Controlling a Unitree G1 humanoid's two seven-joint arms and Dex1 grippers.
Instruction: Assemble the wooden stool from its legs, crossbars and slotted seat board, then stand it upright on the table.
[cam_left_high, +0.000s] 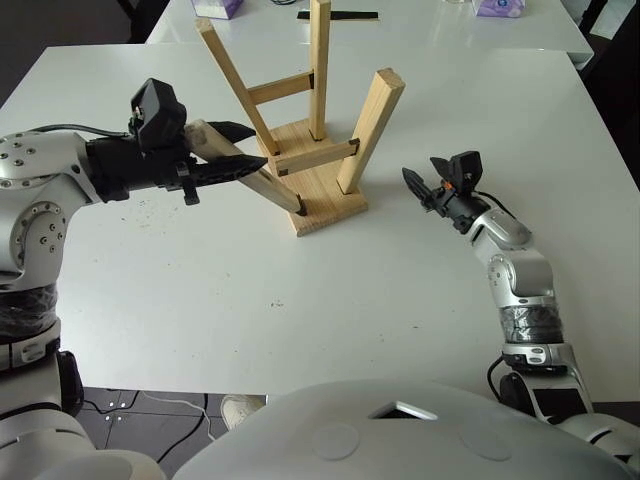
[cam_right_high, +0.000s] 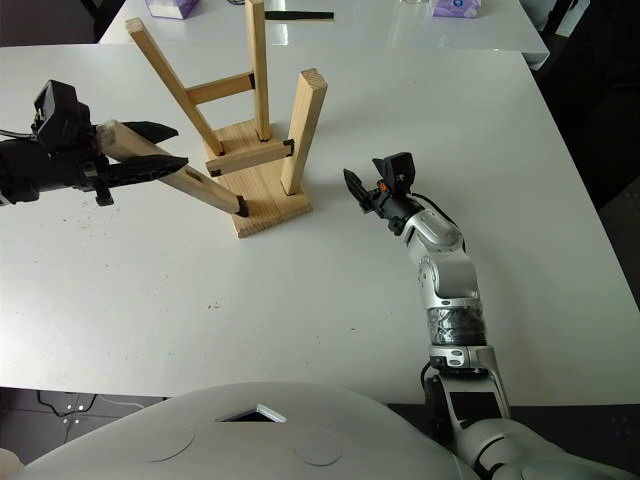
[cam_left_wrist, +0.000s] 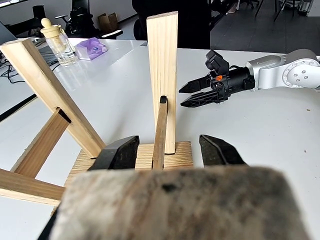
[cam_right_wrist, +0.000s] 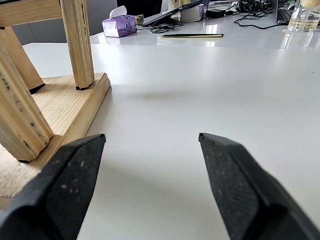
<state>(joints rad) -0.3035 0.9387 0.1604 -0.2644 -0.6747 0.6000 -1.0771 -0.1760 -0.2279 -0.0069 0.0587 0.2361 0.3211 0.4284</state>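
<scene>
The left gripper (cam_left_high: 258, 146) clamps the leg (cam_left_high: 275, 190), slanting down-right into the seat board (cam_left_high: 330, 205) mid-desk (cam_left_high: 300, 300), while the open right gripper (cam_left_high: 416, 190) sits beside it.

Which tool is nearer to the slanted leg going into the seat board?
Left. The left tool grips the slanted leg near its upper end; the right tool hangs open beside the seat board, apart from it.

Silver-grey left arm (cam_left_high: 40, 175) and right arm (cam_left_high: 518, 275), screwed joint caps, black ribbed sleeves, cables. Black left end effector (cam_left_high: 258, 146); right end effector (cam_left_high: 412, 185) black, orange mark.
</scene>
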